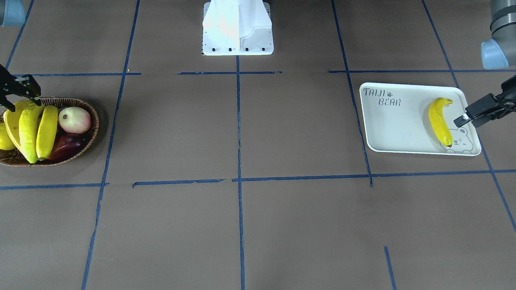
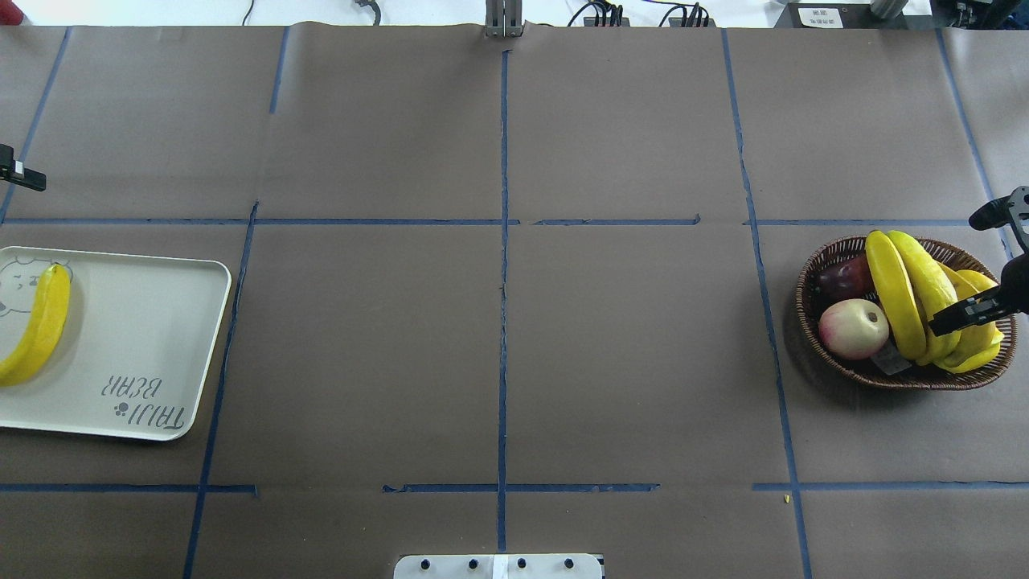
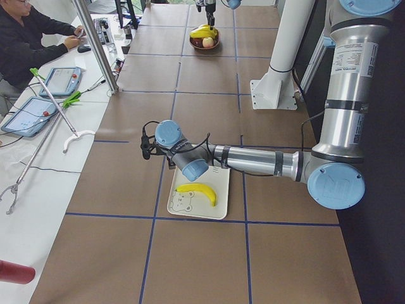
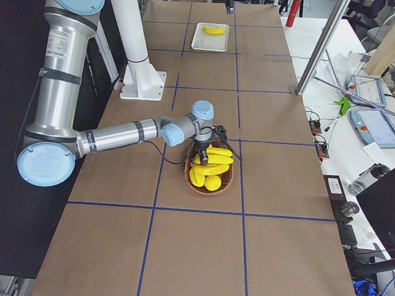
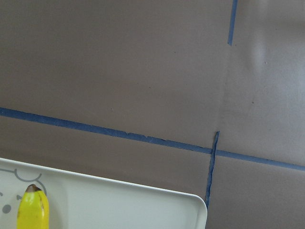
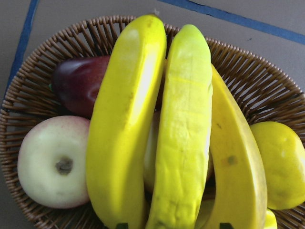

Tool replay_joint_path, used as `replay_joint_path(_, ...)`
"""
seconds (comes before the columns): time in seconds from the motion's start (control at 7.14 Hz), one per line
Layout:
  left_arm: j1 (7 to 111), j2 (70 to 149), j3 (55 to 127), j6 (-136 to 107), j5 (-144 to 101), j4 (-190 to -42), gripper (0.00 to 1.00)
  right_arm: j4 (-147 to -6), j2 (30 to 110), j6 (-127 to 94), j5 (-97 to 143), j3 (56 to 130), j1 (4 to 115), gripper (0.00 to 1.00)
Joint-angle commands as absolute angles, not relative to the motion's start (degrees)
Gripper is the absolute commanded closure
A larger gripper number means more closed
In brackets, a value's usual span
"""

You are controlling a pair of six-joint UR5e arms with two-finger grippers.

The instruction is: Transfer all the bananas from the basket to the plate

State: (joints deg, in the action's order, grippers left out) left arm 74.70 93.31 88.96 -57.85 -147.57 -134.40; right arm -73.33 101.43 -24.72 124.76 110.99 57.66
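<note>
Wicker basket [image 2: 900, 381] holds several bananas [image 2: 892, 293]; another banana [image 1: 439, 121] lies on the white plate [image 1: 395, 129]. Jaws of the right gripper [image 6: 172, 224] stand apart; left gripper [image 1: 463, 119]: cannot tell.

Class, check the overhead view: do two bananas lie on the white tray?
No, only one banana lies on the tray.

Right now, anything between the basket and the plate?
Nothing: overhead view shows only bare table with blue tape lines between basket and plate.
</note>
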Motion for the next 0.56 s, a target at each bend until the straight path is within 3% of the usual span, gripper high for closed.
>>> replay_joint_path(0.0, 74.6, 93.2, 88.8, -57.7, -147.6, -134.5, 0.0, -73.3, 100.6, -24.7, 124.6, 109.9, 57.6, 0.31)
replay_joint_path(0.42, 73.8, 93.3, 88.6, -57.7, -146.3, -134.5, 0.0, -73.2, 99.8, -24.5, 124.7, 107.9, 57.7, 0.32)
